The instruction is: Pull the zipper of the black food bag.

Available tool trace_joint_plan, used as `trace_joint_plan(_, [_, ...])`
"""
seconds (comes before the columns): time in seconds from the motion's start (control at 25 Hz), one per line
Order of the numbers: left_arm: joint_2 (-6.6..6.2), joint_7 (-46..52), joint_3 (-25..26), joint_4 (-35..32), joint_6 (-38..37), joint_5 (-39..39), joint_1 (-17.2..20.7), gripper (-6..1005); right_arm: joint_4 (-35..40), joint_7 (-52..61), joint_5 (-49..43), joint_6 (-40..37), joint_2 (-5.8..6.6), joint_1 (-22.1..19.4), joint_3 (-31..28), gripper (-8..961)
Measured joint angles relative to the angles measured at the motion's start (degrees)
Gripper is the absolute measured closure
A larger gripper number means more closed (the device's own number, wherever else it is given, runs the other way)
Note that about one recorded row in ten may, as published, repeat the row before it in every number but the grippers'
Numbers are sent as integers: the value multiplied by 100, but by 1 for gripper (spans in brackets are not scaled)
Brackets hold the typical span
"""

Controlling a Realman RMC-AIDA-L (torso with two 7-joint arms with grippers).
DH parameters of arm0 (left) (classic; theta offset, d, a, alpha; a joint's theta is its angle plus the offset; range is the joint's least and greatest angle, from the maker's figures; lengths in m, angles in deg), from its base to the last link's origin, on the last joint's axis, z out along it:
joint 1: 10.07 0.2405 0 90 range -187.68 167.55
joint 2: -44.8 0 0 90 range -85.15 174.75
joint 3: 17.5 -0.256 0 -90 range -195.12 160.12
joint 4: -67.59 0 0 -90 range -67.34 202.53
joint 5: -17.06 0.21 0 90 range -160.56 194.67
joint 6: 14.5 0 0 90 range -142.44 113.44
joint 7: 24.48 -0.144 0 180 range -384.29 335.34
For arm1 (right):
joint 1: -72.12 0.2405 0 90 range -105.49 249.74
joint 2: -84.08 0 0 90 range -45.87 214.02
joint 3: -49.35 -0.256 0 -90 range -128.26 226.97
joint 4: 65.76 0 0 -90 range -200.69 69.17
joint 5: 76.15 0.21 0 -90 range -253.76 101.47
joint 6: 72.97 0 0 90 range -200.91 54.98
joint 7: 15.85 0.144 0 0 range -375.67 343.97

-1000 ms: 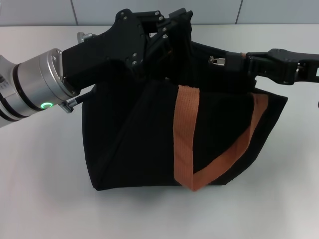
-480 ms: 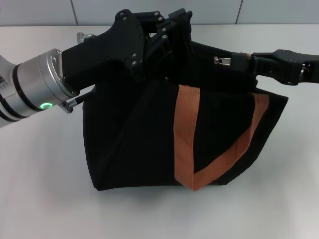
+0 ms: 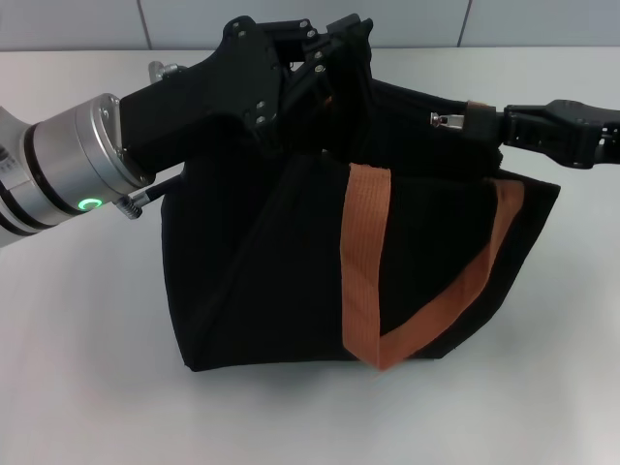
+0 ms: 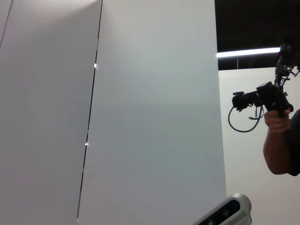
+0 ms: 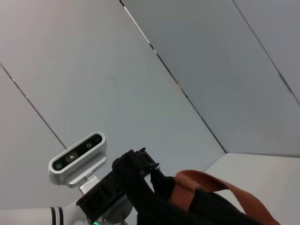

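Observation:
The black food bag (image 3: pixel 262 281) stands on the white table (image 3: pixel 87 368), an orange-brown strap handle (image 3: pixel 362 262) hanging down its front. My left gripper (image 3: pixel 325 70) is at the bag's far top left corner, shut on the fabric of the top edge. Reaching in from the right, my right gripper (image 3: pixel 490 123) is shut on the zipper (image 3: pixel 446 120), whose silver pull shows just off the fingertips along the top edge. In the right wrist view the bag (image 5: pixel 206 211), its strap (image 5: pixel 211 185) and the left gripper (image 5: pixel 136 176) show low in the picture.
White table surface surrounds the bag on all sides, with a grey panelled wall (image 3: pixel 407 19) behind. The left wrist view shows wall panels and a person's arm (image 4: pixel 279 150) holding a black device far off.
My right gripper has drawn the zipper pull to the right along the bag's top edge. The left gripper has kept its hold in place.

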State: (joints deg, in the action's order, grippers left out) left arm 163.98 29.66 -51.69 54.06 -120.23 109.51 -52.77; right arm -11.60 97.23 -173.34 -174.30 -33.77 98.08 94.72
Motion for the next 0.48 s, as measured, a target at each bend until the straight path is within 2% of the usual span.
trace_joint_plan(0.48, [0, 0, 26, 0, 162, -12, -2, 954, -39, -104, -78, 3, 18, -63, -203, 953])
